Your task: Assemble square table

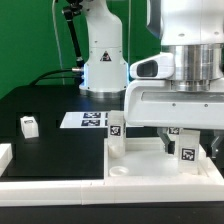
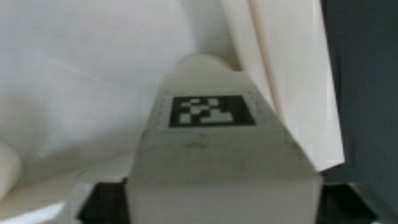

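- Your arm (image 1: 180,75) fills the exterior view's right, its white wrist housing hanging low over the square tabletop.
- The black desk (image 1: 60,145) carries everything; a white border rail (image 1: 60,185) runs along its near edge.
- The square tabletop (image 1: 140,165) lies flat at the near right, rim raised, with a round corner socket (image 1: 119,171) facing you.
- The marker board (image 1: 88,119) lies flat, further back.
- One leg (image 1: 116,131) stands at the tabletop's far left corner; a tagged one (image 1: 186,148) sits under the wrist; another (image 1: 29,125) lies apart at the exterior view's left.
- The wrist view shows a tagged white part (image 2: 210,140) up close; you cannot tell whether the jaws grip it.
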`<state>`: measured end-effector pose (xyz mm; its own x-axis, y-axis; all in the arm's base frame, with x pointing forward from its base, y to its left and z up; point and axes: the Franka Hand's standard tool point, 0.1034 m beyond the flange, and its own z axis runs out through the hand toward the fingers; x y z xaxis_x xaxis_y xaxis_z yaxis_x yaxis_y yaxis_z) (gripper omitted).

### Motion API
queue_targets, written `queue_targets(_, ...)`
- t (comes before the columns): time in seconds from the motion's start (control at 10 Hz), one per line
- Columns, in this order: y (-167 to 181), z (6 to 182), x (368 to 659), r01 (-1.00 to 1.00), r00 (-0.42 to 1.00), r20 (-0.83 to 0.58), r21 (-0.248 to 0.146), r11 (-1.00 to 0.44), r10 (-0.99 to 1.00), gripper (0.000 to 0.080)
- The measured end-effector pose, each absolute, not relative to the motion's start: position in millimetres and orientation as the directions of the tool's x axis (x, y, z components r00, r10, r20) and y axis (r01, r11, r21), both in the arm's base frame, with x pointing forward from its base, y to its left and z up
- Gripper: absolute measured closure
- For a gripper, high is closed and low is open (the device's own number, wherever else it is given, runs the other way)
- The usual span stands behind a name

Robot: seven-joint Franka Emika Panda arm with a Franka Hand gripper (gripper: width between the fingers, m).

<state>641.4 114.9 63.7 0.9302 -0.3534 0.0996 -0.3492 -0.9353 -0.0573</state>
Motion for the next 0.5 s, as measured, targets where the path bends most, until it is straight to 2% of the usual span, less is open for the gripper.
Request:
queue_targets(0.1, 115.1, 63.5, 641.3, -0.438, 0.892, 0.093, -0.068, -0.897, -0.442, 0.0374)
queue_targets(0.2, 114.0, 63.1, 641.0, -0.508, 0.854, 0.087, -0.073, -0.858, -0.513, 0.051)
queue_targets(0.5, 109.4, 62.6, 640.6, -0.687, 0.718, 0.07, -0.086, -0.721, -0.692, 0.051)
